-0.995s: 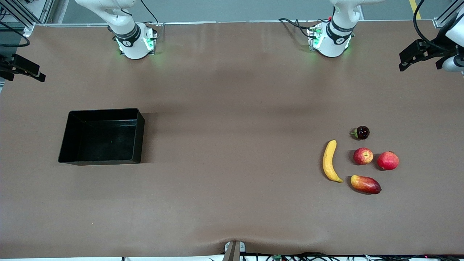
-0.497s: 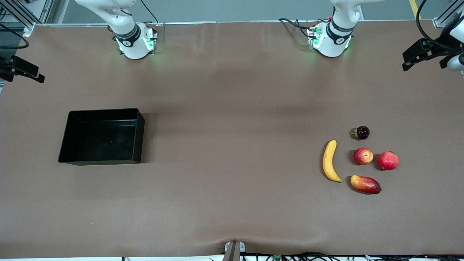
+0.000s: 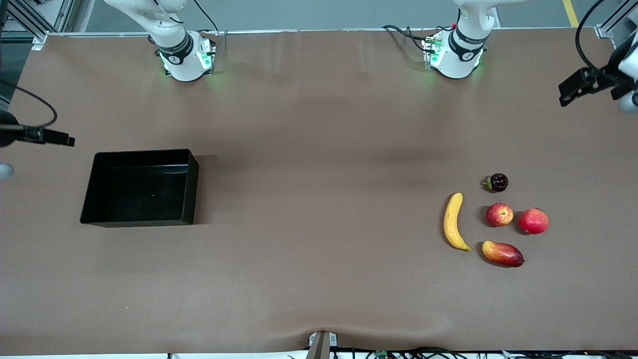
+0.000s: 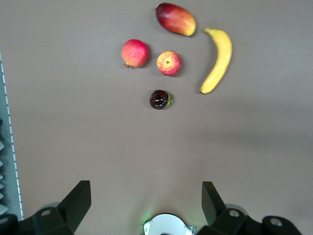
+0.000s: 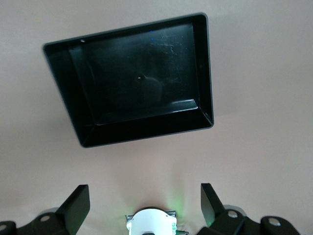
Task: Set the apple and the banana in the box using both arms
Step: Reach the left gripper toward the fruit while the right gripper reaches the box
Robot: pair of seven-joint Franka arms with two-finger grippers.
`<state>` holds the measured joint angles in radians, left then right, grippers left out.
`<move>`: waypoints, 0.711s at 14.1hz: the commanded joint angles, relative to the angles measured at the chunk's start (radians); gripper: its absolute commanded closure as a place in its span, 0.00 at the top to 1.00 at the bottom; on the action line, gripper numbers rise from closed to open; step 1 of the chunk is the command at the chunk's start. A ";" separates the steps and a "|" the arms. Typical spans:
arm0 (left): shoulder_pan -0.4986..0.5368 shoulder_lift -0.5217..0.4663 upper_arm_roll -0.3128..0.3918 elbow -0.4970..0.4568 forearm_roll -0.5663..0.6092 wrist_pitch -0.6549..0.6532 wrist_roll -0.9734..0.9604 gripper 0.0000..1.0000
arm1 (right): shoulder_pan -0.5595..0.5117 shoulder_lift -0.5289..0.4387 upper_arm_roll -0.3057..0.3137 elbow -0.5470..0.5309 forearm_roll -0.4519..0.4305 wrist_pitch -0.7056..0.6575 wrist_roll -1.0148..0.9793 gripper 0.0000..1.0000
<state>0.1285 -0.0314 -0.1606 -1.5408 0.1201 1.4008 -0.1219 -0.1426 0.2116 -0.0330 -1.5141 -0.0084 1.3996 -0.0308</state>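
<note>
Fruit apart from box

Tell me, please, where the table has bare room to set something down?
The wide stretch between the box and the banana is bare. It is crowded where the banana, apple and three other fruits cluster toward the left arm's end.

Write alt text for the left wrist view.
Five fruits lie apart on a brown table: a banana, an apple, a mango, a round red fruit and a small dark fruit. The open, empty left gripper hangs high above the table, its two dark fingers framing the arm's white base.
</note>
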 commanded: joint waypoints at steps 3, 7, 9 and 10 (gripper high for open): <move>0.117 0.054 -0.007 -0.220 -0.002 0.291 -0.001 1.00 | -0.067 0.141 0.010 0.019 -0.036 0.133 -0.104 1.00; 0.129 0.166 -0.004 -0.341 0.010 0.524 -0.022 1.00 | -0.146 0.251 0.010 0.009 -0.042 0.297 -0.257 1.00; 0.137 0.252 -0.004 -0.366 0.010 0.618 -0.022 1.00 | -0.166 0.288 0.012 -0.014 -0.041 0.350 -0.276 1.00; 0.138 0.290 -0.004 -0.372 0.010 0.659 -0.022 1.00 | -0.166 0.299 0.012 -0.017 -0.042 0.360 -0.276 1.00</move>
<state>0.2555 0.1968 -0.1588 -1.9038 0.1199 1.9921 -0.1358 -0.2957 0.4941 -0.0386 -1.5217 -0.0335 1.7371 -0.2922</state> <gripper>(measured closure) 0.000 0.000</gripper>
